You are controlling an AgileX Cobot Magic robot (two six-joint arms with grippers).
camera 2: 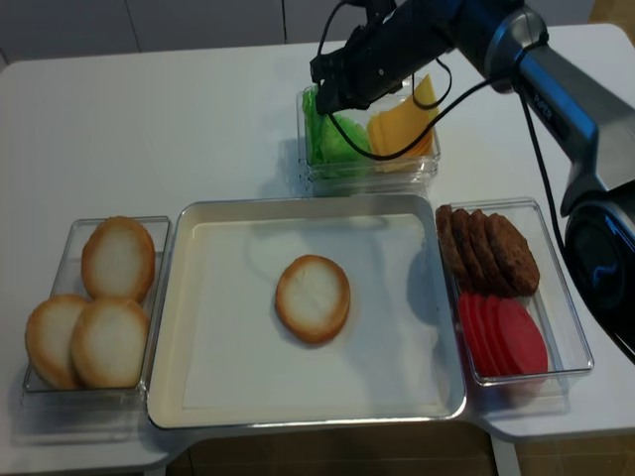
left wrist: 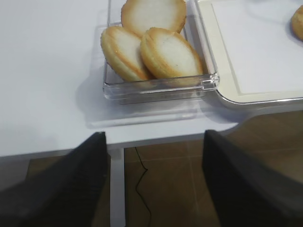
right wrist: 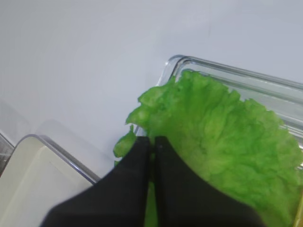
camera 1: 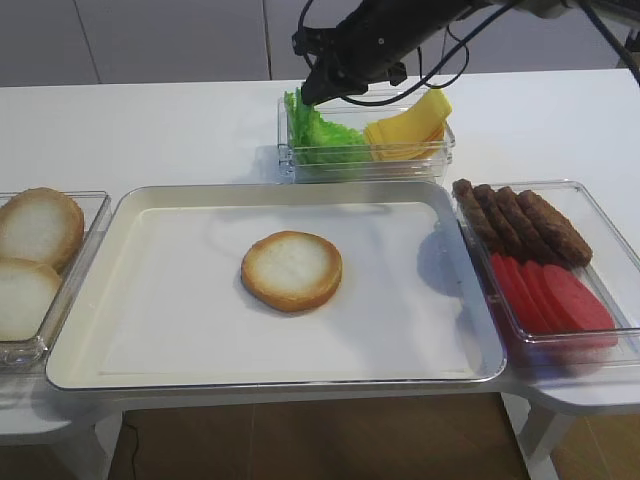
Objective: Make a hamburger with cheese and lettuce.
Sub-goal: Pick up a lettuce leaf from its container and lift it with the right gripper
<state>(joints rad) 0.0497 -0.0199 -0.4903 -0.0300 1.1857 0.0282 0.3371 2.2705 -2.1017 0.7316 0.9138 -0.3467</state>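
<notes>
Pinching the lettuce (right wrist: 222,137) at its frilly edge, with the right gripper (right wrist: 152,142) closed tight on the leaf, jaws nearly meeting. Still sitting in the clear divided container (camera 1: 440,150) at the far side of the table (camera 1: 150,130), beside the fanned cheese (camera 1: 410,128), so probably about to be lifted out. Lying bare in the middle of the white tray (camera 1: 180,340): the hamburger (camera 1: 292,270), only a bun half, toasted rim up, carrying nothing yet. Judging the task as barely begun: lettuce gripped but not delivered, cheese untouched, and presumably a top bun to be taken from the bun box (camera 2: 159,233) afterwards.

Showing the grip itself only in the right wrist view; in both high views, hiding the contact behind the dark arm over the container. Showing only in the high views the whole layout, including the side box (camera 2: 575,337) of brown patties (camera 2: 491,248) and red round slices (camera 2: 506,332). Showing only in the left wrist view the left gripper (left wrist: 154,184), hanging past the table edge near the spare buns (left wrist: 151,47), fingers (left wrist: 80,179) spread wide and holding nothing.
</notes>
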